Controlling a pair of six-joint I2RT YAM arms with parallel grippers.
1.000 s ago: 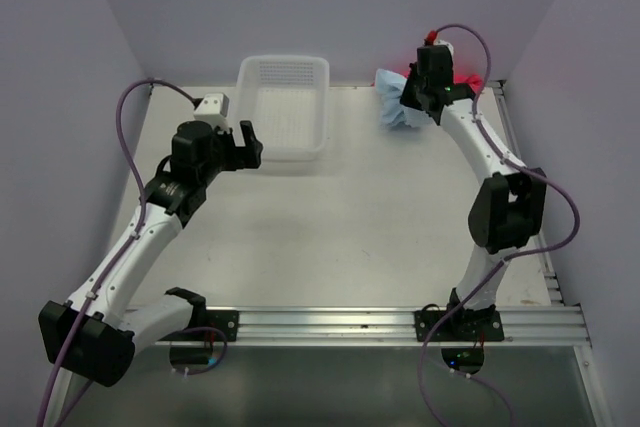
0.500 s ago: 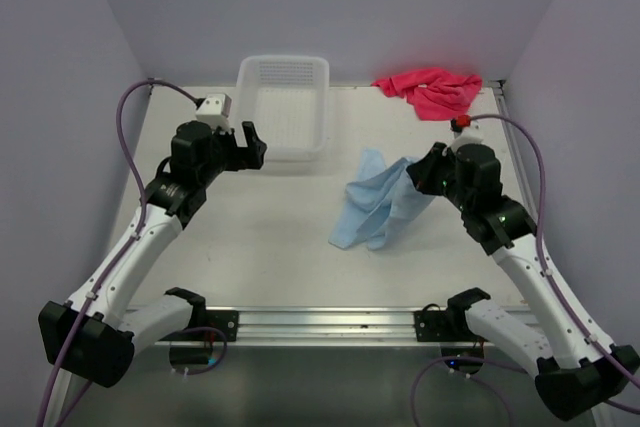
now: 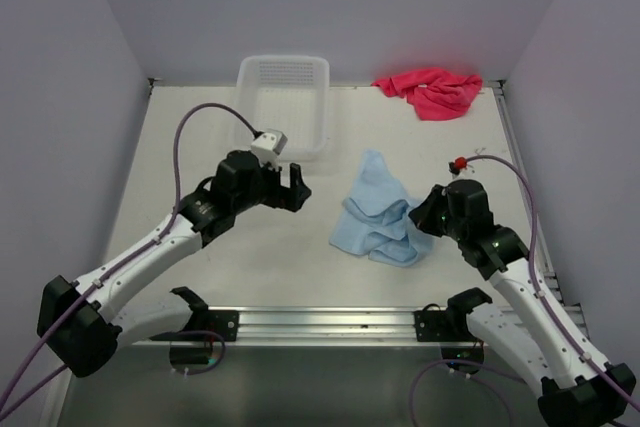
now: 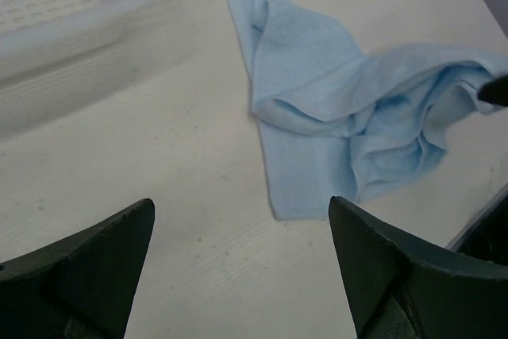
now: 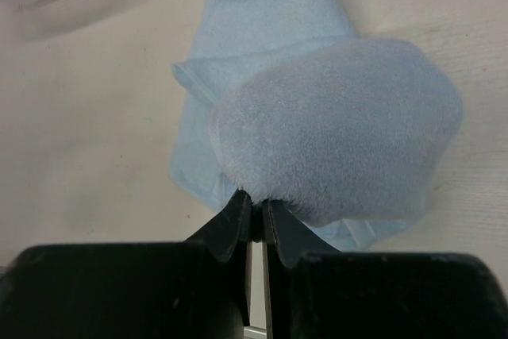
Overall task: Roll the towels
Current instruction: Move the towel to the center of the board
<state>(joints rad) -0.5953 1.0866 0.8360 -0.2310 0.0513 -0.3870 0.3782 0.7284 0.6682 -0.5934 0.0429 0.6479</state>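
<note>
Dragged inward, blue towel (image 3: 375,215) lies bunched, pinched by right tool (image 5: 255,210).

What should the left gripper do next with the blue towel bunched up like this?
Probably move the open left gripper to the blue towel and pinch its free near corner. The right gripper is shut on the towel's right side, and the towel lies crumpled, so it likely needs stretching flat before rolling.

The basket (image 4: 71,5) runs off the left wrist view's corner; the blue towel (image 5: 333,125) looks fairly sharp
</note>
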